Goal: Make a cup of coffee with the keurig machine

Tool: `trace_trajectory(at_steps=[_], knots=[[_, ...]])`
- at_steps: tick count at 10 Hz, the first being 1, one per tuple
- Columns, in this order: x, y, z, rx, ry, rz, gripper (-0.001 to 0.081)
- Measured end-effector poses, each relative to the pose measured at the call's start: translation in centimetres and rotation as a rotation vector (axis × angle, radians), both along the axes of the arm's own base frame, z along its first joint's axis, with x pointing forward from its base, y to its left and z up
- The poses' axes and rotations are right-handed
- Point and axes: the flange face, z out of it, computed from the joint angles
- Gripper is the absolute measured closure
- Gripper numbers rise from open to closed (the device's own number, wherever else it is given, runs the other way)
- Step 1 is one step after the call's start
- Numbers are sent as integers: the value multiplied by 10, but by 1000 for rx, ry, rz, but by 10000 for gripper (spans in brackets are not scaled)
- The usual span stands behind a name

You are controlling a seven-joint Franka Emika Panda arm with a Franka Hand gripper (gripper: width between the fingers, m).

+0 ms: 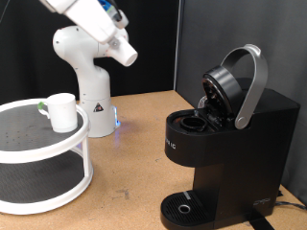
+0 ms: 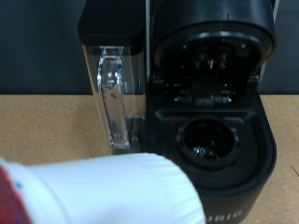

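Note:
The black keurig machine (image 1: pixel 240 144) stands at the exterior view's right with its grey-handled lid (image 1: pixel 235 84) raised and its pod chamber (image 1: pixel 197 123) open and empty. The wrist view faces the keurig machine (image 2: pixel 252 163) and its open chamber (image 2: pixel 209 140). A white pod with a red top (image 2: pixel 103 191) fills the wrist view's foreground, blurred and off any surface, carried at the gripper and hiding its fingers. The gripper does not show in the exterior view; only the arm (image 1: pixel 101 27) shows at the top left. The white cup (image 1: pixel 63 111) stands on the round rack.
A white two-tier round rack (image 1: pixel 38 144) stands at the exterior view's left, beside the robot base (image 1: pixel 86 86). A clear water tank (image 2: pixel 112 93) is fixed to the machine's side. A round drip tray (image 1: pixel 182 206) lies at the machine's foot.

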Motion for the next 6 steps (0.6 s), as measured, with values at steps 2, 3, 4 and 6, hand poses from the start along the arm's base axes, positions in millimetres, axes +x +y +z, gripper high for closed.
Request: trace_trajectory(at_steps=[2, 3, 4, 6], knots=[[15, 17, 1, -4, 19, -8, 777], [19, 21, 1, -9, 19, -30, 777], [17, 21, 0, -5, 24, -21, 777], [15, 23, 1, 9, 24, 35, 777]])
